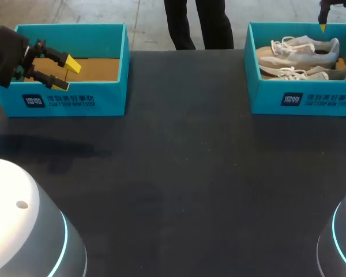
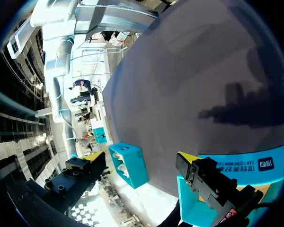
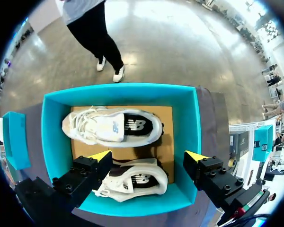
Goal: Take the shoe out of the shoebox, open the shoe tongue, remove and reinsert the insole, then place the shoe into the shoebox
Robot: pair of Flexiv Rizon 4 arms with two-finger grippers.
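The right gripper (image 3: 149,157) is hanging above the shoebox (image 3: 52,137), which is standing at the far right corner of the table (image 1: 179,173). Its two fingers are spread wide apart and are gripping nothing.

The head view is showing only the two yellow tips of this gripper at the upper edge. The right wrist view is giving much more, because it is looking straight down into the shoebox. There, two pale shoes are lying side by side on the brown bottom. The near shoe (image 3: 132,179) is lying just under the open fingers, and the far shoe (image 3: 111,127) is lying beside it, against the wall farther from the robot. The wrist view is also showing the dark inside of both shoes. In the head view I am seeing them only from the side, with white laces.

The left gripper (image 1: 67,74) is hovering over the second box (image 1: 75,101), a teal one at the far left corner, well apart from the shoebox. Its fingers are open and are pointing toward the middle of the table, with nothing between them. The head view is showing only bare brown cardboard (image 1: 98,69) inside this box.

The left wrist view is showing both yellow tips of its own gripper, with the teal wall of the second box close beside it. Far across the dark table it is catching the shoebox, small, with something pale inside.
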